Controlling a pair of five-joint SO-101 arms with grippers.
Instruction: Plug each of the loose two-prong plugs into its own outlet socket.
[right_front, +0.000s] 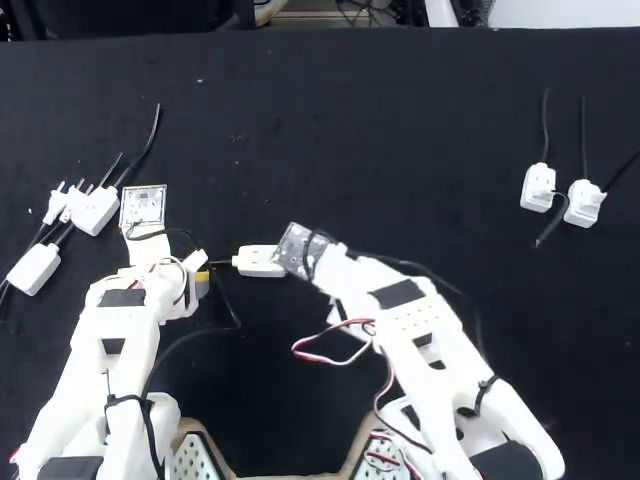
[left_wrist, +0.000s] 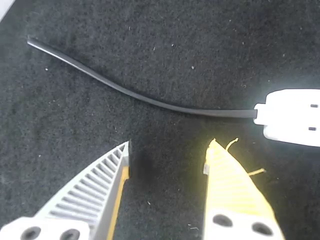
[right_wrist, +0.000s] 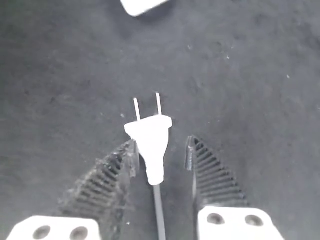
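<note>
We see our right gripper (right_wrist: 161, 141) narrowly open astride the white two-prong plastic plug (right_wrist: 150, 134) — left gripper (left_wrist: 170, 144) gaping, empty — so closing off-centre could skew the prongs.

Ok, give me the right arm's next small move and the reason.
Probably shut the right gripper on the two-prong plug. The plug sits between its open jaws, prongs pointing ahead, with a gap showing on one side, so it isn't clamped yet.

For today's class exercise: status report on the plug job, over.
Right gripper open, straddling plug, prongs pointing ahead. Left gripper open over mat, socket nearby. No obstruction seen.
</note>
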